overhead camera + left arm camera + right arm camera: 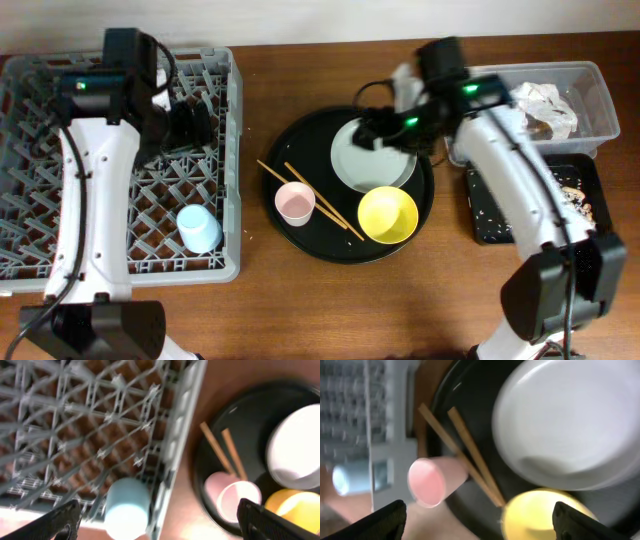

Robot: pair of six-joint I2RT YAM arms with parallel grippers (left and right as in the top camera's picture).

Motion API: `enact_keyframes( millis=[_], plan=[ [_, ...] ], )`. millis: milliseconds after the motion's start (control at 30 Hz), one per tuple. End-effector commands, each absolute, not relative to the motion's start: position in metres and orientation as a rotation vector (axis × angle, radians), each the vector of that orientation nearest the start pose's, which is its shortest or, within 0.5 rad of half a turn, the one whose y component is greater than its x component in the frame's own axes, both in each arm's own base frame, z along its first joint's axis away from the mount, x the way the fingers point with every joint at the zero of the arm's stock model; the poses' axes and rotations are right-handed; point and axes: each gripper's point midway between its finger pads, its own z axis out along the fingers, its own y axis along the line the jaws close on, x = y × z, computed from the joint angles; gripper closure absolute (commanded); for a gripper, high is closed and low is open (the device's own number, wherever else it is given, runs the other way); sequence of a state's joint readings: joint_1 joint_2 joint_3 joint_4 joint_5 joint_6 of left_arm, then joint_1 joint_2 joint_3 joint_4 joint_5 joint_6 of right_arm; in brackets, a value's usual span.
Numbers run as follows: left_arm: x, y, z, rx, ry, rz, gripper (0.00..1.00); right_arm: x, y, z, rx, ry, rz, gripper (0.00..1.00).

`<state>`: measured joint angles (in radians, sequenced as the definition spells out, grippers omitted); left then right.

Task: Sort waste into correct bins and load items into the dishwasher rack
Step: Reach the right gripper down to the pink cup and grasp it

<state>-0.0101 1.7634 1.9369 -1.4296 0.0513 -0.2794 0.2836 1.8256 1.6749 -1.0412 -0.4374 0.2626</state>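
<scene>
- Dishwasher rack (232, 150): a large grey crate with a peg grid at the left of the worktop (300, 310). A blue cup (199, 228) sits inside near the corner closest to the round tray. The overhead view does not settle whether it is upright or tipped.
- Round black tray (300, 150) at centre holds the rest of the items.
- Pale grey-green plate (373, 160) lies at the tray's far right, looking bare and clean.
- Yellow bowl (387, 214) sits mouth up, just in front of the plate.
- Pink cup (295, 203) stands mouth up at the tray's near left.
- Two chopsticks (310, 198) lie diagonally side by side, running past the pink cup toward the bowl.
- Clear box (597, 85) at far right has crumpled white napkins (545, 105) inside.
- Shallow black tray (490, 215) sits in front of the box, with beige food scraps (578, 200) and pale crumbs in it.
- Left arm reaches over the rack. Left end effector (159, 510) hangs above the rack's right edge, fingers spread wide and empty.
- Right arm bends in from the right across the clear box's corner. Right end effector (477, 510) hovers over the plate's far edge, fingers wide apart and gripping nothing.
- The right arm's forearm hides part of the gap between the round tray and the bins.
</scene>
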Motion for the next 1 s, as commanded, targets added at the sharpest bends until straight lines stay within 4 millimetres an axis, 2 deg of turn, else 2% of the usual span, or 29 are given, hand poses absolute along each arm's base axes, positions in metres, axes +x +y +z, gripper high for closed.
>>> enact_keyframes(
  millis=[0,100,200,300,433,733,967],
  plan=[
    [0.384,-0.03,0.251,-0.253,2.773,-0.261,0.01,0.368,0.227,0.136,-0.219,2.896,0.667,0.07],
    [0.388,-0.03,0.253,-0.245,2.754,-0.264,0.01,0.362,0.253,0.117,-0.263,2.921,0.66,0.11],
    [0.39,-0.03,0.254,-0.244,2.746,-0.263,0.01,0.358,0.269,0.101,-0.304,2.935,0.641,0.25],
    [0.39,-0.028,0.253,-0.229,2.747,-0.25,0.01,0.356,0.271,0.084,-0.289,2.968,0.56,0.37],
    [0.39,-0.028,0.253,-0.23,2.747,-0.25,0.01,0.357,0.27,0.083,-0.287,2.969,0.546,0.56],
    [0.391,-0.028,0.254,-0.231,2.745,-0.25,0.01,0.346,0.279,0.076,-0.357,2.975,0.505,0.54],
    [0.39,-0.028,0.254,-0.231,2.745,-0.249,0.01,0.342,0.279,0.071,-0.373,2.98,0.463,0.56]
  ],
)
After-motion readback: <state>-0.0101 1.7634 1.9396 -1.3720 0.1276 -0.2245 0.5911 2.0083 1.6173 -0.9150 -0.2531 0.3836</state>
